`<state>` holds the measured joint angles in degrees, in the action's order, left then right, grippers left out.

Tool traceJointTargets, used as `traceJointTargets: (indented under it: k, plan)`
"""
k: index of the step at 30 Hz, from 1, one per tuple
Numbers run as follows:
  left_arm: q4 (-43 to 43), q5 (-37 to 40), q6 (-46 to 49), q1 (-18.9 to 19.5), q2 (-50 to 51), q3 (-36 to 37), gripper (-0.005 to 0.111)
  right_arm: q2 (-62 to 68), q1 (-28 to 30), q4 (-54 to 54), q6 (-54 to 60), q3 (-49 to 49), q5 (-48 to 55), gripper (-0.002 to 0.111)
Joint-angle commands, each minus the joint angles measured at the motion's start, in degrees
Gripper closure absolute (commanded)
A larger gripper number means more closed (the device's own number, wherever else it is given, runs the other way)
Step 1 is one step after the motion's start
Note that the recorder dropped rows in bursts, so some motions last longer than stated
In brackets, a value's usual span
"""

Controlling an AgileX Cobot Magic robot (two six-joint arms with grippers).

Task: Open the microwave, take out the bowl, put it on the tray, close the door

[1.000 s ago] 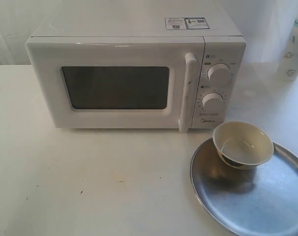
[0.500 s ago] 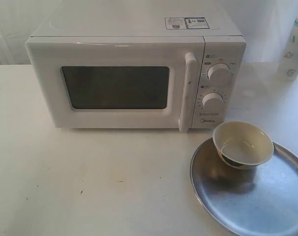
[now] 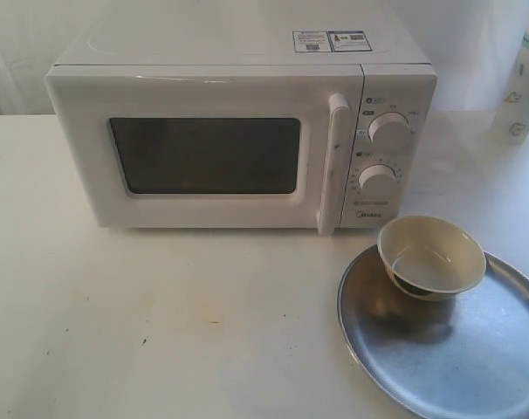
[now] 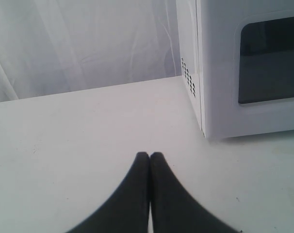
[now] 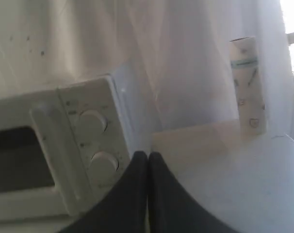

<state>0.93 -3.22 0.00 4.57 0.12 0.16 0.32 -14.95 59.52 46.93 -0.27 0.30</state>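
The white microwave (image 3: 238, 131) stands at the back of the table with its door (image 3: 203, 153) shut and the bar handle (image 3: 333, 161) upright. The cream bowl (image 3: 430, 257) sits upright on the silver tray (image 3: 474, 358) at the front right. No arm shows in the exterior view. My left gripper (image 4: 150, 155) is shut with nothing in it, over bare table beside the microwave's (image 4: 244, 68) left corner. My right gripper (image 5: 148, 155) is shut and empty, to the right of the microwave's dials (image 5: 93, 121) and handle (image 5: 55, 155).
A tall white bottle (image 3: 519, 87) stands at the back right of the table, also seen as a bottle (image 5: 246, 90) in the right wrist view. A white curtain (image 4: 84, 43) hangs behind the table.
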Motion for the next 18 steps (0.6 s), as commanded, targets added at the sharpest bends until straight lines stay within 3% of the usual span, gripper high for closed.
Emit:
traceJointTargets:
  k: [1,4,7,15,16,18]
  plan:
    - [-0.43,-0.23,0.00,-0.35,-0.12,-0.16,0.107,-0.32,0.12,-0.21,16.22,0.27,7.31,0.108]
    - [-0.43,-0.23,0.00,-0.35,-0.12,-0.16,0.107,-0.32,0.12,-0.21,24.22,0.27,8.73,0.108]
    - [-0.43,-0.23,0.00,-0.35,-0.12,-0.16,0.107,-0.32,0.12,-0.21,24.57,0.27,7.38,0.108]
    - [-0.43,-0.23,0.00,-0.35,-0.12,-0.16,0.107,-0.32,0.12,-0.89,14.10,0.27,6.48,0.108]
    - [-0.43,-0.23,0.00,-0.35,-0.12,-0.16,0.107,-0.32,0.12,-4.14,12.54,0.27,6.74,0.108]
    - [-0.43,-0.23,0.00,-0.35,-0.12,-0.16,0.107,-0.32,0.12,-23.62,-2.23,0.27,8.79,0.108]
